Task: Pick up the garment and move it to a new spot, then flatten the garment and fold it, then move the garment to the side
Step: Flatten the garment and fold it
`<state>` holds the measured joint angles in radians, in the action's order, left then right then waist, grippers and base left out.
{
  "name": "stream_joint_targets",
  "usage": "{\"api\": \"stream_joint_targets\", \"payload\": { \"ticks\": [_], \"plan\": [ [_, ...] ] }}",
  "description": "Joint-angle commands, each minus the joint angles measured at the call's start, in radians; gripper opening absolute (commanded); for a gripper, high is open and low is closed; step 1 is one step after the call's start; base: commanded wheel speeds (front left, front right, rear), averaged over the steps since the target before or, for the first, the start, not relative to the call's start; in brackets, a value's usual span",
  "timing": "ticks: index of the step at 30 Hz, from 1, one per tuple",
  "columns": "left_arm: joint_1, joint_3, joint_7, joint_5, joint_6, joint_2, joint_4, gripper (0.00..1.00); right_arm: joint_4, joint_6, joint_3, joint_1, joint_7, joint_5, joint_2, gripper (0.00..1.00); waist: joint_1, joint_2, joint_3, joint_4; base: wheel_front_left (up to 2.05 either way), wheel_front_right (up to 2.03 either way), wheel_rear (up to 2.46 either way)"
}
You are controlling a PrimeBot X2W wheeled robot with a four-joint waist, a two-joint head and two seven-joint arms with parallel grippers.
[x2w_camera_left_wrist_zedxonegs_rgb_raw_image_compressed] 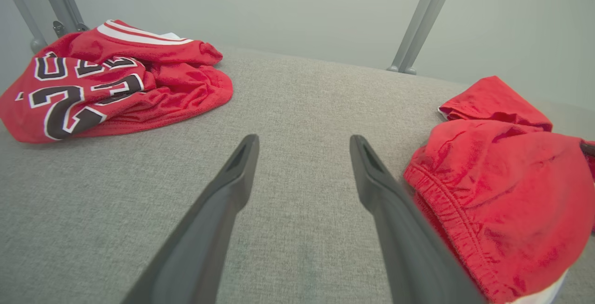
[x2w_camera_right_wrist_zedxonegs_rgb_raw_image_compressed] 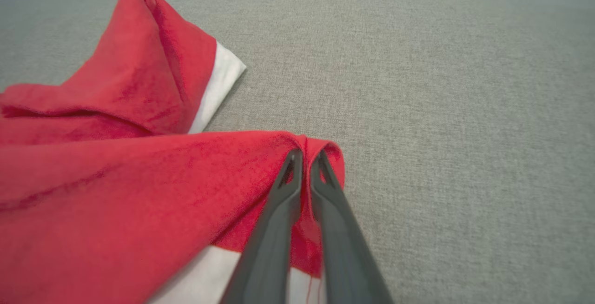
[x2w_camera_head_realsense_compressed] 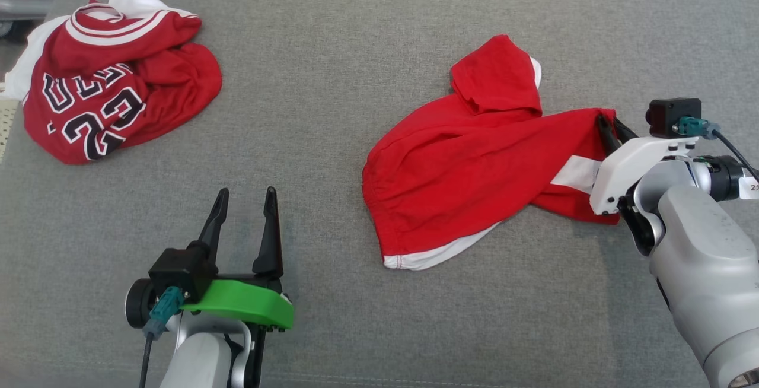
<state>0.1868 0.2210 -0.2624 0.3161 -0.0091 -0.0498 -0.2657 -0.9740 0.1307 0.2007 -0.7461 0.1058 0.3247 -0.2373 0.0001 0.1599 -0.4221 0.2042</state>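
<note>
Bare grey surface (x2w_camera_head_realsense_compressed: 320, 109) between jersey (x2w_camera_head_realsense_compressed: 112, 79) and red garment (x2w_camera_head_realsense_compressed: 474, 168), open ahead of left gripper (x2w_camera_head_realsense_compressed: 247, 192)

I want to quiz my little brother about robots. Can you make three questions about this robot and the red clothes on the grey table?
1. True or false: the left gripper is shut on the basketball jersey.
2. What does the right gripper pinch? A) the red shorts B) a towel C) nothing
3. Fill the gap: the basketball jersey shows the number __.

Key:
1. False. Its fingers are apart and hold nothing.
2. A
3. 23
</note>
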Motion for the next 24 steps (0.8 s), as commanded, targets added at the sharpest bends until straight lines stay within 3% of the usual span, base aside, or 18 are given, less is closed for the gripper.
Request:
{"api": "stream_joint_targets", "payload": {
  "ticks": [1, 6, 12, 19, 24],
  "plan": [
    [0.009, -0.002, -0.003, -0.002, 0.001, -0.001, 0.002, 1.00, -0.016, 0.000, 0.018, -0.011, 0.028, 0.017, -0.005, 1.00, -0.0001, 0.0001, 0.003, -0.028, 0.00, 0.00, 0.00],
    [0.003, -0.004, -0.003, -0.014, -0.003, -0.001, 0.012, 1.00, -0.006, 0.000, 0.064, -0.002, 0.100, 0.064, -0.014, 1.00, -0.0001, 0.0001, 0.018, -0.084, 0.00, 0.00, 0.00],
    [-0.014, -0.006, -0.003, -0.022, 0.000, -0.002, 0.045, 1.00, 0.089, 0.000, 0.089, 0.065, 0.145, 0.138, -0.049, 1.00, -0.0001, 0.0001, 0.037, -0.160, 0.00, 0.00, 0.00],
    [-0.032, -0.005, -0.003, -0.036, -0.003, -0.002, 0.049, 1.00, 0.269, 0.000, 0.015, 0.182, 0.160, 0.102, -0.071, 1.00, -0.0001, 0.0001, 0.061, -0.223, 0.00, 0.00, 0.00],
    [-0.060, -0.020, -0.003, -0.050, -0.009, -0.002, 0.056, 1.00, 0.505, 0.000, -0.100, 0.352, 0.158, -0.001, -0.003, 1.00, -0.0001, 0.0001, 0.083, -0.255, 0.00, 0.00, 0.00]
  ]
}}
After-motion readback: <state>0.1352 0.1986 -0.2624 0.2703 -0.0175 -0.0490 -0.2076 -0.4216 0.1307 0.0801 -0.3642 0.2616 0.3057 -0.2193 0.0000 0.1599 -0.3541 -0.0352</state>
